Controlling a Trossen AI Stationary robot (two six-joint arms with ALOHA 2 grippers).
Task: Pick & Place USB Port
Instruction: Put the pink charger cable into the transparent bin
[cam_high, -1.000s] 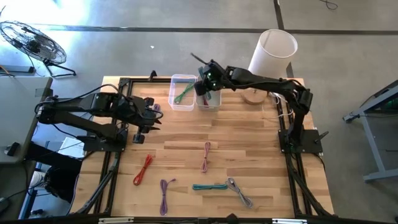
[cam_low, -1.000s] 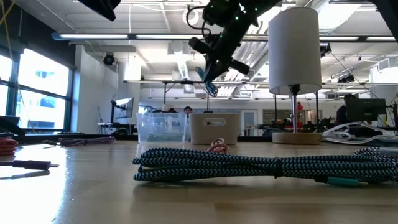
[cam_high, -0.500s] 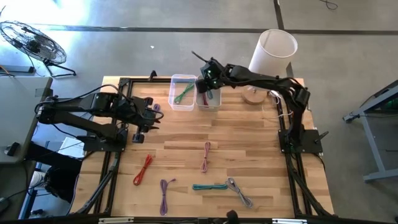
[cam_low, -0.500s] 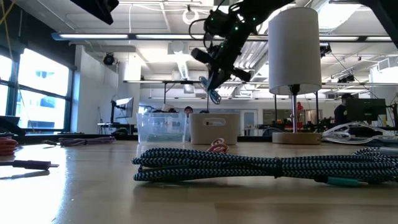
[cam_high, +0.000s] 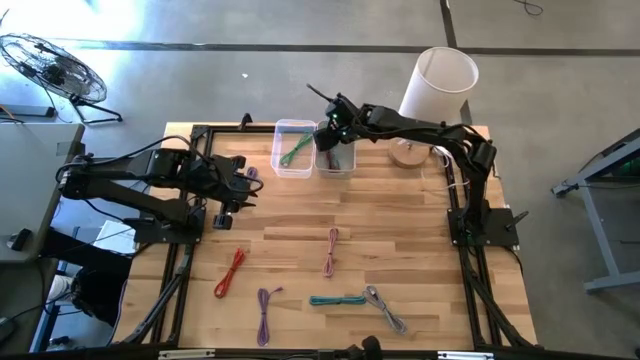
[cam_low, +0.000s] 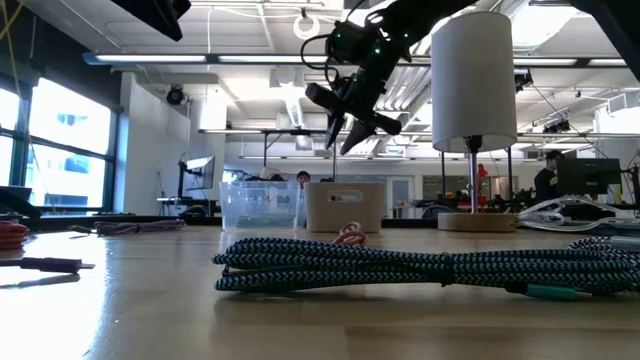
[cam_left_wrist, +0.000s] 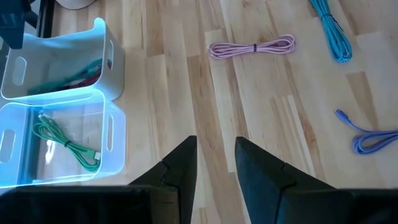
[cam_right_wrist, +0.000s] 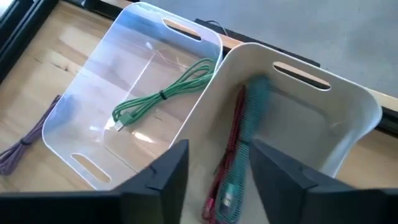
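My right gripper (cam_high: 330, 136) hangs open above the white bin (cam_right_wrist: 348, 112) at the table's far edge and holds nothing. Inside that bin a teal cable (cam_right_wrist: 252, 124) lies beside a red cable (cam_right_wrist: 232, 144). The clear bin (cam_right_wrist: 81, 118) next to it holds a green cable (cam_right_wrist: 163, 96). My left gripper (cam_high: 241, 187) waits open at the table's left side, above bare wood (cam_left_wrist: 214, 163). Loose coiled cables rest on the table: red (cam_high: 230, 272), purple (cam_high: 265, 304), pink (cam_high: 331, 251), teal (cam_high: 336, 299) and grey (cam_high: 386, 311).
A tall white cylinder (cam_high: 439, 83) stands on a round base at the far right, close to the right arm. Another purple cable (cam_high: 251, 173) lies by my left gripper. A black frame (cam_high: 190, 135) runs along the table's edges. The table's middle is bare wood.
My right gripper has opened above the white bin and let go of the teal cable that hung from its fingers. The cable has dropped out of the low view and now lies in the white bin.
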